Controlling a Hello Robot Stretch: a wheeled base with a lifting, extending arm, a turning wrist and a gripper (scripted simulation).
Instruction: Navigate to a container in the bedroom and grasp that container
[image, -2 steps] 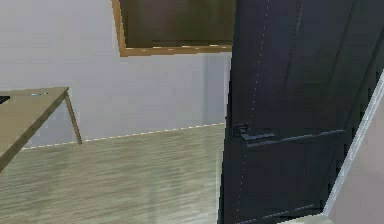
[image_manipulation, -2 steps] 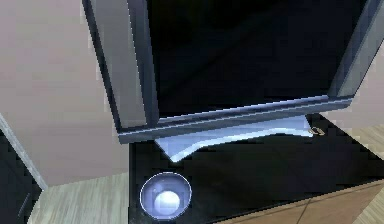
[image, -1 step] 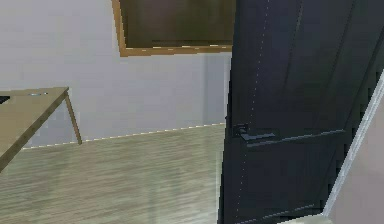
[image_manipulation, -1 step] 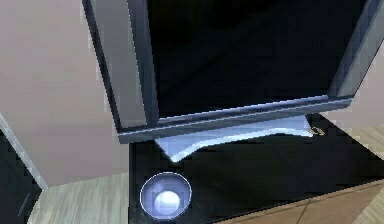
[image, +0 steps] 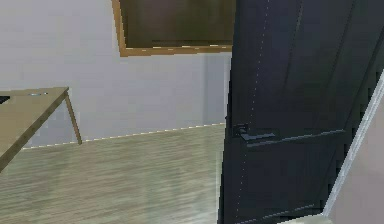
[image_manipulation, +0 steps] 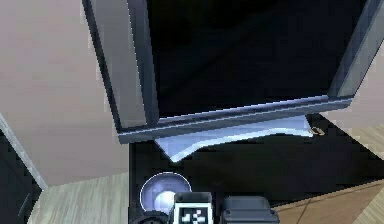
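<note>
A round grey bowl (image_manipulation: 165, 187) sits on a black surface (image_manipulation: 300, 165) in the arm side view, near the bottom left of centre. The gripper (image_manipulation: 152, 216) shows at the bottom edge just below the bowl, left of a white marker square (image_manipulation: 197, 213). Since the bowl lies right at its far end, I cannot tell whether the gripper holds anything.
A big dark screen (image_manipulation: 250, 50) in a grey frame stands on the black surface, with its pale stand base under it. In the forward view a dark door (image: 300, 110) fills the right, and a wooden table (image: 30, 115) stands on the left. A wood-framed dark panel (image: 175, 25) hangs on the wall above bare wood floor (image: 130, 180).
</note>
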